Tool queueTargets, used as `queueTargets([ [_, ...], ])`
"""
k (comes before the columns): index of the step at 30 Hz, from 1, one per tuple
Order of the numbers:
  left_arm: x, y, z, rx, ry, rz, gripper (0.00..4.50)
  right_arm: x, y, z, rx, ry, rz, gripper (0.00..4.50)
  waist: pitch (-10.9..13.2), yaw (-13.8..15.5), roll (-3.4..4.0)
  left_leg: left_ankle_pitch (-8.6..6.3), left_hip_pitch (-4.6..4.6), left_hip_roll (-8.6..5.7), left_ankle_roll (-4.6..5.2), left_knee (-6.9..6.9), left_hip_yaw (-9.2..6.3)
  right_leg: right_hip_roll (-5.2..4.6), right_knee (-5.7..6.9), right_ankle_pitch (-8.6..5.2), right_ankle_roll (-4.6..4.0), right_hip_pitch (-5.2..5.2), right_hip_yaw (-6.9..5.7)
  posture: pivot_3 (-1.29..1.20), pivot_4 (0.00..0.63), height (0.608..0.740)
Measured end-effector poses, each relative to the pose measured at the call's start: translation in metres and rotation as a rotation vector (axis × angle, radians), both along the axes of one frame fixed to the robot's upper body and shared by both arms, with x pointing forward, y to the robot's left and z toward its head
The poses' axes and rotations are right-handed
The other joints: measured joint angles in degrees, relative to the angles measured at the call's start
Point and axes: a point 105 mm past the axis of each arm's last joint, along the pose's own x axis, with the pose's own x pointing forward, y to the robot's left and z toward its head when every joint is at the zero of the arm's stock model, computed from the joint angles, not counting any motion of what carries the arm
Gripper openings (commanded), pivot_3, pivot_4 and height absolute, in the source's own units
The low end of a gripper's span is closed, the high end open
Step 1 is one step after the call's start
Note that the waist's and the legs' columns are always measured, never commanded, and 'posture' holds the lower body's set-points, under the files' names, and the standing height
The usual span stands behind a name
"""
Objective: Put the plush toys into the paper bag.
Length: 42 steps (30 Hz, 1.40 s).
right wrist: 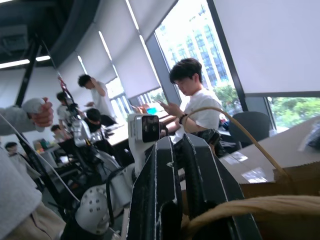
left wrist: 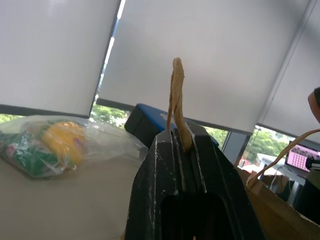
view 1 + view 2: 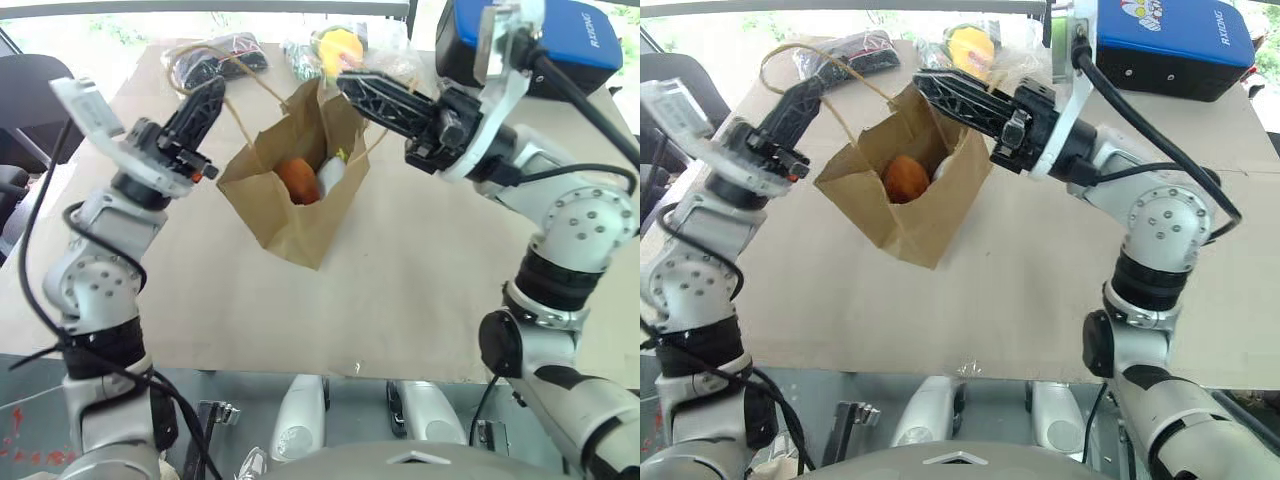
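The brown paper bag (image 3: 280,215) stands open at the middle of the table. Inside it lie the two plush toys: the orange-brown lump (image 3: 298,180) and, beside it, the white one (image 3: 331,175). My left gripper (image 3: 218,88) is up at the bag's left side, shut on one tan cord handle (image 2: 176,100), which sticks out past its fingertips. My right gripper (image 3: 345,80) reaches in from the right to the bag's top rim. It is shut, with the other cord handle (image 1: 240,206) running from between its fingers.
A blue-and-black hard case (image 3: 540,35) sits at the table's far right. A yellow-green plush in clear plastic (image 3: 335,45) and a black item in plastic (image 3: 215,55) lie behind the bag. Brown paper covers the table (image 3: 420,290). Several people (image 1: 192,100) are in the room beyond.
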Motion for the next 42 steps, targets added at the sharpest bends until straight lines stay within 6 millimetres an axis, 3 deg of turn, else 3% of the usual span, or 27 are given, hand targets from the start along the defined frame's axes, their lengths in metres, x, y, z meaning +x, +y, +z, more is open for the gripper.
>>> queueTargets([
  [1,0.006,-0.006,-0.012,0.034,0.035,-0.016,0.0,0.004,-0.005,-0.017,-0.044,0.036,-0.046,0.08,0.0,-0.11,0.0,0.0,-0.04,0.0,0.0,0.0,0.02,0.0,0.0,0.0,0.0,-0.06,0.03,0.0,0.15,0.74],
  [3,0.018,-0.015,-0.045,0.076,0.138,-0.071,0.0,0.011,-0.013,-0.046,-0.09,0.119,-0.119,0.6,0.01,-0.47,0.03,0.01,-0.25,0.0,0.0,0.0,0.04,0.01,0.13,0.0,0.0,-0.37,0.07,0.0,0.15,0.74],
  [6,0.022,-0.02,-0.072,0.08,0.211,-0.129,0.98,0.014,-0.021,-0.06,-0.167,0.123,-0.187,1.76,0.03,-1.14,0.03,0.02,-0.66,0.01,0.0,0.11,0.14,0.04,0.53,0.02,-0.01,-0.99,0.24,0.0,0.15,0.74],
  [9,0.023,-0.011,-0.065,0.068,0.192,-0.13,2.43,0.004,-0.027,-0.052,-0.223,0.05,-0.197,3.23,0.03,-1.31,0.02,0.02,-0.64,0.06,0.0,0.11,0.05,0.1,0.62,0.0,-0.02,-1.02,0.18,0.0,0.15,0.74],
  [13,0.014,0.018,-0.045,0.092,0.166,-0.093,4.3,-0.022,-0.048,-0.046,-0.313,0.02,-0.146,3.23,0.02,-1.21,0.01,0.01,-0.65,0.04,0.01,0.12,0.11,0.03,0.53,0.0,0.0,-0.96,0.2,0.0,0.15,0.74],
  [14,0.009,0.023,-0.044,0.099,0.17,-0.094,4.41,-0.026,-0.053,-0.047,-0.32,0.024,-0.143,3.23,0.02,-1.22,0.01,0.01,-0.63,0.04,0.02,0.12,0.15,0.02,0.48,0.0,0.0,-0.92,0.23,0.0,0.15,0.74],
  [17,-0.001,0.035,-0.05,0.105,0.205,-0.106,4.41,-0.036,-0.061,-0.053,-0.341,0.057,-0.126,3.23,0.02,-1.08,0.01,0.01,-0.59,0.04,0.02,0.12,0.13,0.02,0.48,0.0,0.01,-0.87,0.2,0.0,0.15,0.74],
  [19,-0.017,0.037,-0.064,0.168,0.247,-0.153,4.41,-0.043,-0.065,-0.064,-0.396,0.078,-0.133,3.23,0.02,-1.11,0.01,0.01,-0.55,0.05,0.02,0.11,0.17,0.02,0.47,-0.01,0.0,-0.86,0.24,0.0,0.15,0.74],
  [20,-0.024,0.038,-0.073,0.177,0.278,-0.174,4.5,-0.041,-0.067,-0.072,-0.439,0.085,-0.159,2.84,0.03,-0.92,0.01,0.01,-0.55,0.05,0.02,0.12,0.15,0.03,0.48,-0.01,0.0,-0.86,0.22,0.0,0.15,0.74],
  [22,-0.029,0.038,-0.076,0.191,0.282,-0.171,4.5,-0.035,-0.06,-0.078,-0.47,0.064,-0.177,2.5,0.01,-0.8,-0.04,0.01,-0.52,0.07,0.02,0.13,0.15,0.07,0.48,-0.01,0.0,-0.88,0.25,0.0,0.15,0.74],
  [25,-0.045,0.026,-0.086,0.242,0.28,-0.177,4.5,-0.016,-0.025,-0.109,-0.502,0.024,-0.186,1.35,-0.03,-1.14,-0.08,0.01,-0.49,0.14,0.01,0.12,0.18,0.12,0.49,-0.01,-0.01,-0.86,0.3,0.0,0.15,0.74],
  [27,-0.048,0.021,-0.089,0.25,0.282,-0.183,4.5,-0.012,-0.013,-0.123,-0.519,0.025,-0.17,0.47,0.0,-0.9,-0.05,0.02,-0.55,0.13,0.01,0.15,0.18,0.11,0.51,-0.01,-0.01,-0.91,0.3,0.0,0.15,0.74],
  [29,-0.054,0.016,-0.094,0.269,0.29,-0.122,4.5,0.004,0.014,-0.134,-0.511,-0.056,-0.168,0.12,-0.03,-0.27,-0.11,0.02,-0.62,0.04,0.0,0.24,0.18,0.0,0.54,0.01,0.0,-0.94,0.27,0.0,0.15,0.74],
  [34,-0.056,-0.01,-0.098,0.304,0.26,-0.049,4.5,0.019,0.045,-0.151,-0.499,-0.115,-0.132,0.12,-0.04,-0.12,-0.13,0.02,-0.59,0.02,0.0,0.24,0.14,-0.03,0.55,0.01,0.0,-0.88,0.23,0.0,0.15,0.74],
  [37,-0.055,-0.025,-0.099,0.326,0.227,-0.006,4.5,0.021,0.053,-0.157,-0.497,-0.135,-0.11,0.12,-0.04,-0.11,-0.13,0.02,-0.56,0.02,-0.01,0.24,0.11,-0.02,0.57,0.02,-0.01,-0.86,0.21,0.0,0.15,0.74],
  [40,-0.053,-0.028,-0.1,0.338,0.217,0.027,4.5,0.022,0.055,-0.157,-0.492,-0.143,-0.103,0.12,-0.04,-0.17,-0.13,0.02,-0.54,0.02,-0.01,0.24,0.1,0.0,0.61,0.02,-0.01,-0.85,0.21,0.0,0.15,0.74],
  [42,-0.047,-0.031,-0.108,0.372,0.204,0.137,4.5,0.023,0.056,-0.16,-0.5,-0.154,-0.101,0.12,-0.04,-0.27,-0.12,0.02,-0.52,0.02,0.0,0.24,0.11,0.0,0.62,0.02,-0.01,-0.85,0.22,0.0,0.15,0.74],
])
